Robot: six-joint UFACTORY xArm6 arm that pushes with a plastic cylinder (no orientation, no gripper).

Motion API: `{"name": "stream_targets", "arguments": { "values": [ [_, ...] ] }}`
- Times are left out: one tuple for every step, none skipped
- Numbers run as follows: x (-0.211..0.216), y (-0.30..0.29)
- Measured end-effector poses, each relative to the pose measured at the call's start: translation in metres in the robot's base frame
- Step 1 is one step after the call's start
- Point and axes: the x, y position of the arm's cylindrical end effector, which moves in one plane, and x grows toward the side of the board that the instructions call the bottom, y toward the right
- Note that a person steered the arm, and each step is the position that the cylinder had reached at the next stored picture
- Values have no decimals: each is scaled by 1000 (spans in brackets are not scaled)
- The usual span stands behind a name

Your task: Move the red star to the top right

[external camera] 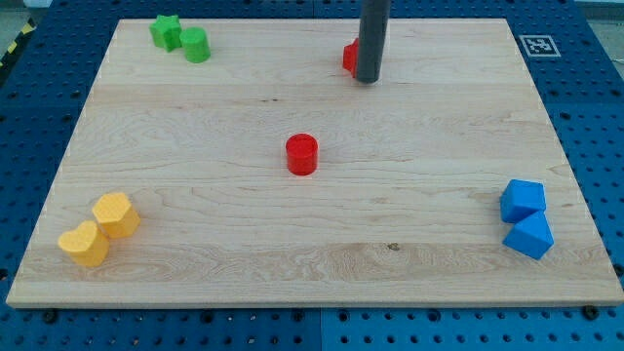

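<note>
The red star (pixel 349 58) lies near the view's top, right of centre, mostly hidden behind the rod; only its left part shows. My tip (pixel 368 80) rests on the board just right of and touching or nearly touching the red star. A red cylinder (pixel 302 154) stands near the board's middle, well below and left of the tip.
A green star (pixel 167 31) and a green cylinder (pixel 195 45) sit at the top left. Two yellow blocks (pixel 116 214) (pixel 85 244) lie at the bottom left. Two blue blocks (pixel 523 200) (pixel 528 236) lie at the right edge. The wooden board (pixel 439 136) ends at blue pegboard.
</note>
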Motion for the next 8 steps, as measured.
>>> {"name": "stream_targets", "arguments": {
  "values": [
    [-9,2],
    [-4,-18],
    [8,-66],
    [-10,-78],
    [-21,-77],
    [-34,-77],
    [-35,-50],
    [-35,-17]
  ]
}}
